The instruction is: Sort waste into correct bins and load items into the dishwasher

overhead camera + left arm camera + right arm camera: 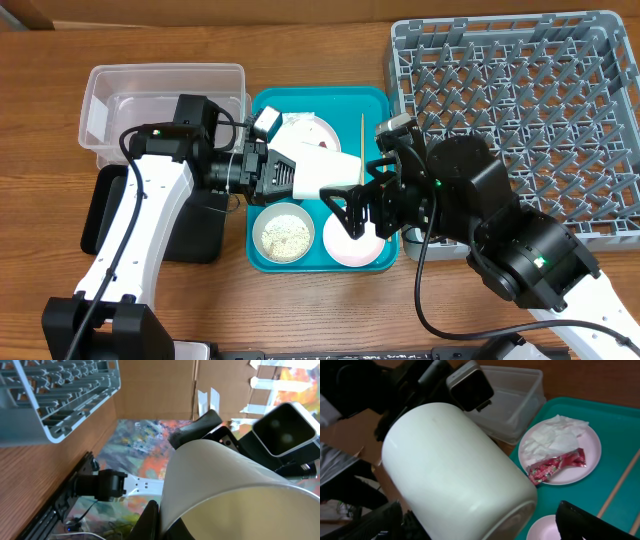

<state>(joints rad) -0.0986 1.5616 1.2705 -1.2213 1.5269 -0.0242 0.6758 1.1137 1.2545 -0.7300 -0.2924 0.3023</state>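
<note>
Looking down from overhead, the left gripper (268,172) clamps the small white cup (312,172) on its side above the teal tray (380,100), while the right gripper (360,198) stands spread wide at its free end, likely a handover toward the dish rack (520,120). From the left wrist, the cup (225,490) fills the view, pinched between dark fingers (192,432). From the right wrist, the cup (455,470) lies between wide-apart fingers (580,522), which should close squarely on its smooth wall before the left lets go.
</note>
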